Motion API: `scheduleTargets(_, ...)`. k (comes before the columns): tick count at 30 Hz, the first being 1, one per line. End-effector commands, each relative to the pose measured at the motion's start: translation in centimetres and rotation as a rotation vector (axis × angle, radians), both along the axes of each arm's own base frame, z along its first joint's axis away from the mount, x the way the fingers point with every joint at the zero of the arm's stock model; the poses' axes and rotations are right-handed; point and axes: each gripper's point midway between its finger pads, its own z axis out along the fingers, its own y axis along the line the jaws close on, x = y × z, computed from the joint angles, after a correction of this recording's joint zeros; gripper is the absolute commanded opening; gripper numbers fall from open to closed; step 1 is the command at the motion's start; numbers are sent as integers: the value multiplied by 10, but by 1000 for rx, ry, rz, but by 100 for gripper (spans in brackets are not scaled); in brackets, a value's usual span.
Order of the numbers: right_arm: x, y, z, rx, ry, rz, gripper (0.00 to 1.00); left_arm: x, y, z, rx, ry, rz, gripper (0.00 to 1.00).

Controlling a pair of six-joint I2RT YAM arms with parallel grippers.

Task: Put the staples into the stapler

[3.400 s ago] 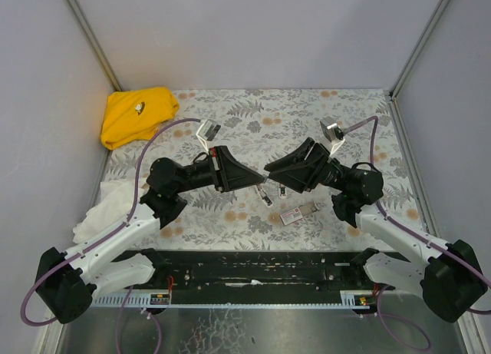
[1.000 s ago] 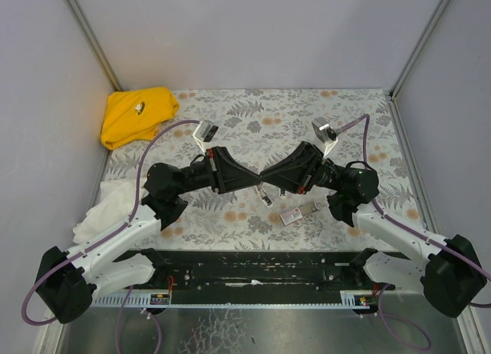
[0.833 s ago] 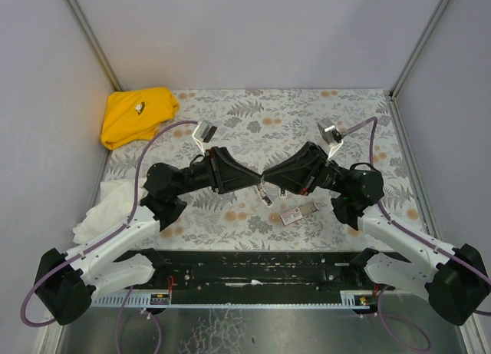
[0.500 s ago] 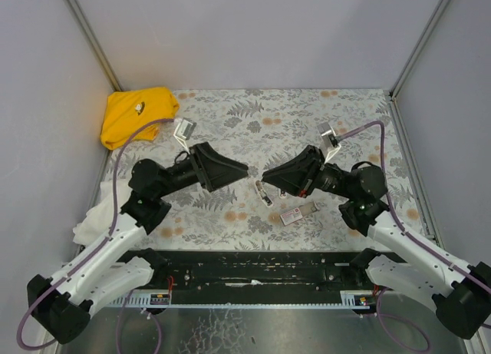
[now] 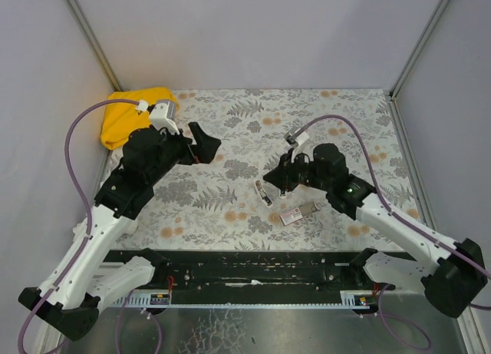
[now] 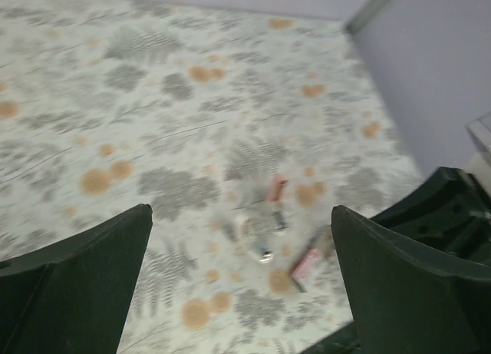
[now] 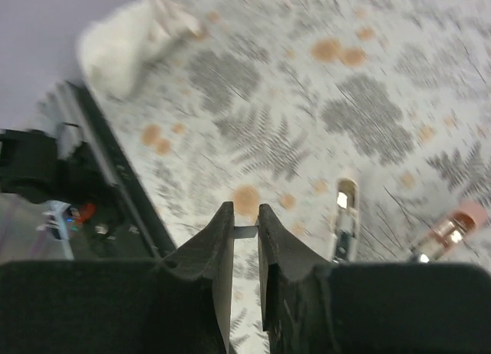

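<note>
The right gripper (image 7: 245, 214) has its jaws pinched on the thin silver strip of staples (image 7: 245, 232), up above the leafy tablecloth (image 5: 230, 116). The tiny pink-and-white stapler (image 5: 263, 193) lies on the cloth nearby, beside a small red-and-white box (image 5: 298, 213). The left gripper (image 6: 239, 212) is high up with its jaws wide apart, holding nothing.

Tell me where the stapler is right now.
In the top view the stapler lies near the centre of the floral table, just left of the red-and-white staple box, close to the right gripper.
</note>
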Motion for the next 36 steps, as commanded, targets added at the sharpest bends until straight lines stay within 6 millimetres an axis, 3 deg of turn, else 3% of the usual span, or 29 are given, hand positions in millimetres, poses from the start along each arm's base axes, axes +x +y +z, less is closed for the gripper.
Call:
scheduleTargets(1, 26, -7, -45, -211, -14, -71, 19, 17, 55, -43, 255, 37, 235, 100)
scheduleTargets(7, 46, 0, -88, -354, 29, -102, 18, 22, 63, -67, 298, 53, 281, 100)
scheduleTargets(17, 56, 10, -135, -489, 57, -140, 18, 28, 69, -93, 334, 80, 317, 100)
scheduleTargets(36, 57, 11, -170, -602, 69, -153, 17, 29, 72, -103, 348, 88, 335, 100)
